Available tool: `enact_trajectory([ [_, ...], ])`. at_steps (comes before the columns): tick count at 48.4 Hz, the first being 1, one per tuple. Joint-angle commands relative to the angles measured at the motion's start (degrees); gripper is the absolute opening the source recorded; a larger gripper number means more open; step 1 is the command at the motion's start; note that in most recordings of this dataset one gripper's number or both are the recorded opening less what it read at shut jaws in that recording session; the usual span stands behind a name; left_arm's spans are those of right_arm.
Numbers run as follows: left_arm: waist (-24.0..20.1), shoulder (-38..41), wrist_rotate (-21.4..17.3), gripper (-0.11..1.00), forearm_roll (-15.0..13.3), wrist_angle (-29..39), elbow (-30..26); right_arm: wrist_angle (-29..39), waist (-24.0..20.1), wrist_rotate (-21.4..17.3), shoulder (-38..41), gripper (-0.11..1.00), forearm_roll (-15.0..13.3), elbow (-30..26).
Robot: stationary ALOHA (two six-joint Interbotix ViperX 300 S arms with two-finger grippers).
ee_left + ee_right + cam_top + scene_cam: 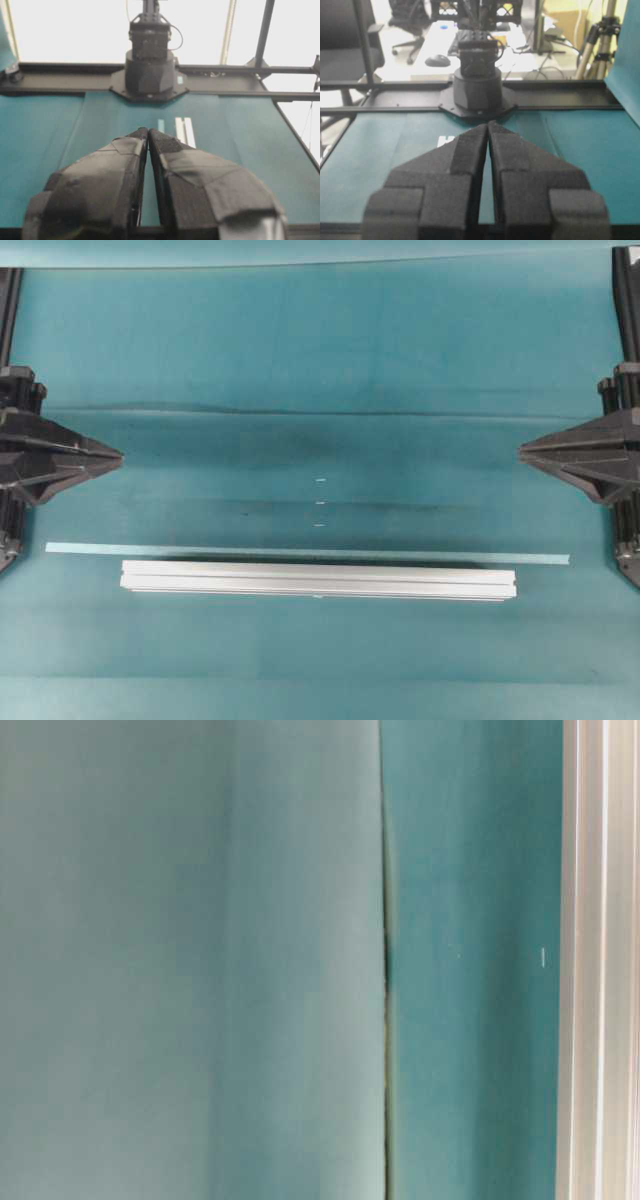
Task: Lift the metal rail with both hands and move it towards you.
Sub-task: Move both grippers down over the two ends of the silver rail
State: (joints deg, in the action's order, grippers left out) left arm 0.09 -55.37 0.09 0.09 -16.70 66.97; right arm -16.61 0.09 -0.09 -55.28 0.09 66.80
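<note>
Nothing has begun: the metal rail [318,579] lies flat across the teal bench [300,360] just beside a pale tape strip [300,552], while the left gripper [118,453] and right gripper [523,450] hang well apart from it, jaws closed and empty, so each must next open and descend over a rail end.

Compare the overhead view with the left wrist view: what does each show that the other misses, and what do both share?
Overhead only: the whole rail, the full tape strip beside it, and the right gripper shut. Left wrist only: the opposite arm's base, the frame and bright background. Both: the left gripper shut and empty, away from the rail, and the teal mat.
</note>
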Motion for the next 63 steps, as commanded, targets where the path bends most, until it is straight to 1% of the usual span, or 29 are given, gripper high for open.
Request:
enact_trajectory([
  [1,-0.53,0.79,1.93,0.14,0.62,2.2,-2.37,0.44,0.09,-0.88,0.62,0.14,1.23,-1.14],
  [3,-0.79,0.88,2.72,0.13,0.62,4.22,-3.08,2.55,0.09,-1.14,0.62,0.14,3.25,-1.67],
  [6,-0.88,0.88,3.6,0.03,0.88,7.91,-4.31,8.79,0.44,-2.11,0.7,0.08,5.71,-3.25],
  [7,-0.88,0.88,3.78,0.0,0.88,9.23,-4.83,11.25,0.62,-2.46,0.79,0.06,5.98,-3.87],
  [11,-0.7,0.88,3.87,-0.05,0.88,15.29,-6.86,22.59,0.7,-3.6,0.88,0.02,5.89,-6.94],
  [18,-0.97,1.85,4.04,-0.05,0.88,28.56,-11.87,38.58,2.02,-5.36,2.37,0.01,5.89,-12.66],
  [25,-0.62,4.92,3.87,-0.05,0.88,39.73,-16.52,48.43,2.64,-5.63,5.98,0.01,5.89,-17.14],
  [36,0.79,11.07,3.78,-0.05,0.97,47.2,-22.94,59.5,1.76,-5.54,14.85,0.01,5.89,-23.12],
  [41,1.49,14.33,3.87,-0.05,0.97,51.42,-25.31,63.19,0.88,-5.54,18.9,0.01,5.98,-25.22],
  [43,1.41,16.08,4.04,-0.05,0.97,53.61,-26.46,64.34,0.44,-5.54,20.48,0.01,5.89,-25.93],
  [52,2.2,23.2,4.39,-0.06,0.97,59.15,-30.59,68.82,-1.41,-5.63,26.98,0.01,5.98,-29.62],
  [57,2.29,27.16,5.45,-0.06,0.97,62.49,-33.22,70.93,-2.02,-5.63,29.79,0.01,5.89,-31.73],
  [63,2.9,31.9,7.03,-0.06,0.97,68.47,-36.74,73.74,-2.29,-5.71,33.13,0.01,5.89,-33.93],
])
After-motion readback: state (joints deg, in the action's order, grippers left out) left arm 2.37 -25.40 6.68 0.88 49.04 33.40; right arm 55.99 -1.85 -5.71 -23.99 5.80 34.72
